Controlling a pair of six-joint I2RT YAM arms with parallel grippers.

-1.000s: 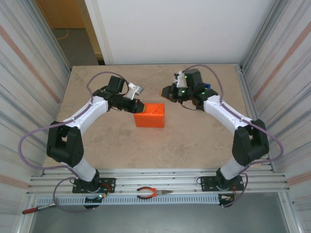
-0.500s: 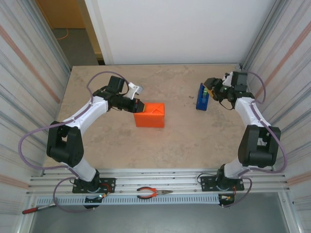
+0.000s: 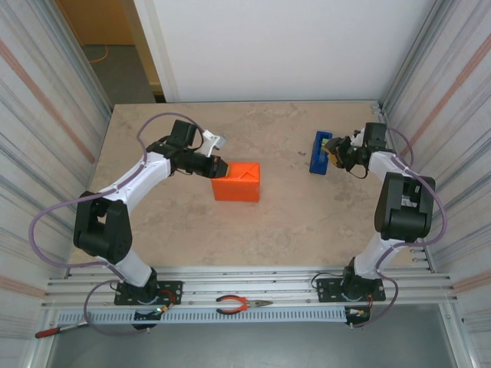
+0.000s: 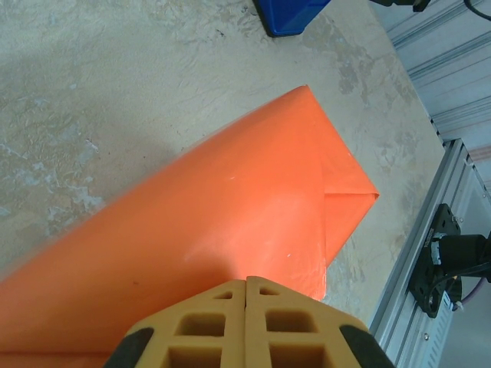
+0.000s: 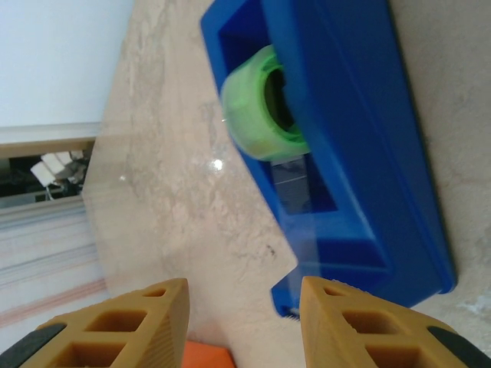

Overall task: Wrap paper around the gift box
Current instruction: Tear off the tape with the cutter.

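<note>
The gift box [image 3: 237, 182] stands mid-table, covered by the orange paper [image 4: 230, 222], whose folded flap ends in a corner on the right in the left wrist view. My left gripper [image 3: 219, 167] is shut, its joined fingertips [image 4: 247, 282] pressed against the paper on the box's left end. At the far right, my right gripper [image 3: 336, 150] is open beside the blue tape dispenser [image 3: 319, 152]. In the right wrist view, the right gripper [image 5: 244, 295] holds nothing, and its right finger [image 5: 360, 322] sits close to the end of the dispenser [image 5: 368, 153].
A green tape roll [image 5: 261, 115] sits in the dispenser. Corrugated walls [image 3: 54, 115] close in the table on both sides. Orange-handled pliers [image 3: 244, 304] lie on the front rail, and a red-handled tool [image 3: 54, 331] lies at the lower left.
My right arm has swung away from the box, out to the right, and come down by the tape dispenser. The left arm and the box have not moved.
</note>
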